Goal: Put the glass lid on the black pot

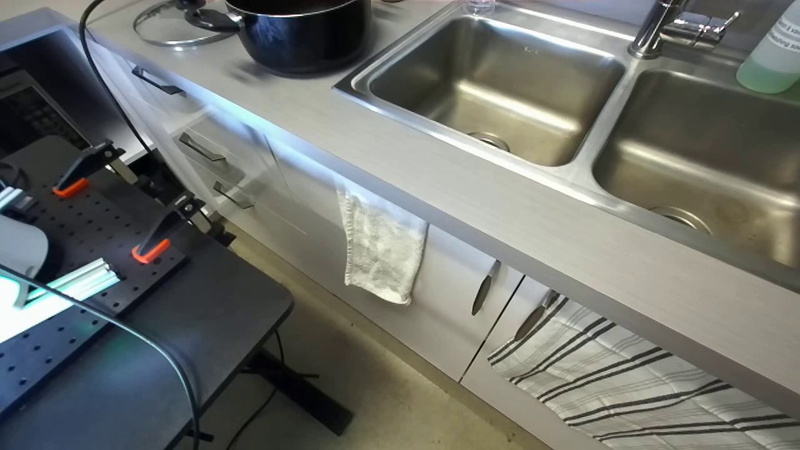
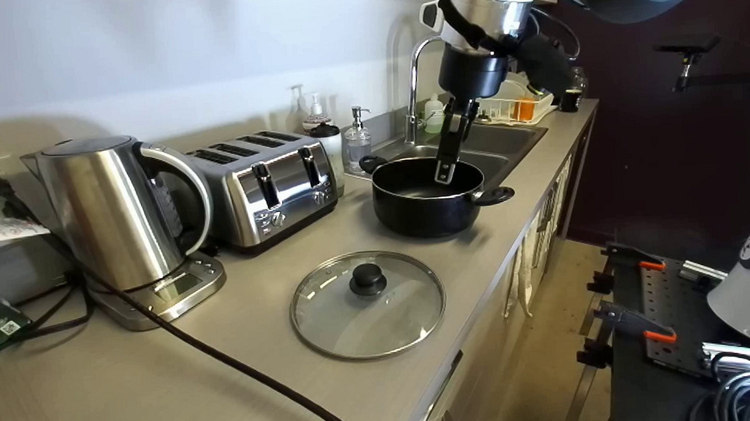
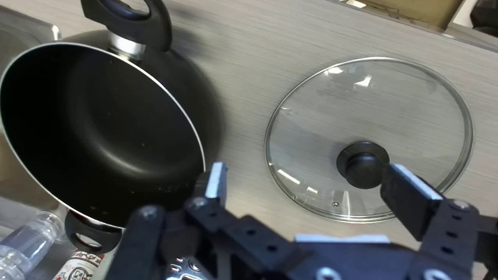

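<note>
Fingers (image 3: 408,198) spread wide with nothing between them, the gripper (image 3: 311,177) hangs by the black pot (image 2: 422,214), lined up with its open mouth in an exterior view, while the glass lid (image 2: 368,315) lies flat on the bench (image 2: 165,405) just beside the pot, not touching, knob (image 2: 367,280) up. We judge this the reach before the grasp; the next move calls for crossing to the knob, straddling it and closing, then lifting the lid level. We also see a kettle (image 2: 98,214) and a toaster (image 2: 289,190), with a steel sink (image 1: 578,172) past the pot; a striped towel (image 1: 625,369) hangs below, a dark wall (image 2: 623,124) beyond
</note>
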You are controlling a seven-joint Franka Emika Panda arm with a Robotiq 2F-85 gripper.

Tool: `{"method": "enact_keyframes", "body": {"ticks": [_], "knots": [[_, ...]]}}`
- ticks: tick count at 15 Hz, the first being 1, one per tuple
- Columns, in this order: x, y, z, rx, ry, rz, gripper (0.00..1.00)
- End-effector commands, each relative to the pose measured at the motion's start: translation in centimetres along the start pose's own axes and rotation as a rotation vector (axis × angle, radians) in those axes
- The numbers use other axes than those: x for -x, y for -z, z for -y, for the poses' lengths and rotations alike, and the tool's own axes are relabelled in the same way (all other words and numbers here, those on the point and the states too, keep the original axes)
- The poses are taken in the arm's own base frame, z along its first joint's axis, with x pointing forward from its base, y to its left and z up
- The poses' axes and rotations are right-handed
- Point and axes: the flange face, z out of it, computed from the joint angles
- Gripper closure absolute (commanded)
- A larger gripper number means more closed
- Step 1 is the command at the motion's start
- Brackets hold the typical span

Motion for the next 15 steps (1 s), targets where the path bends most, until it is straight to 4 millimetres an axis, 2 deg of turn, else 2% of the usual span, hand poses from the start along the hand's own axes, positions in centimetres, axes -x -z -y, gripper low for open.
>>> {"method": "enact_keyframes", "body": {"ticks": [1,4,10,15], "knots": [[-2.0,-0.2,0.3,-0.009,0.032,-0.001,0.00],[-4.6,-1.1,0.8,-0.034,0.091,0.007,0.00],[-10.1,-4.3,3.0,-0.125,0.248,0.045,0.00],[-12.1,-7.2,5.7,-0.195,0.400,0.115,0.00]]}}
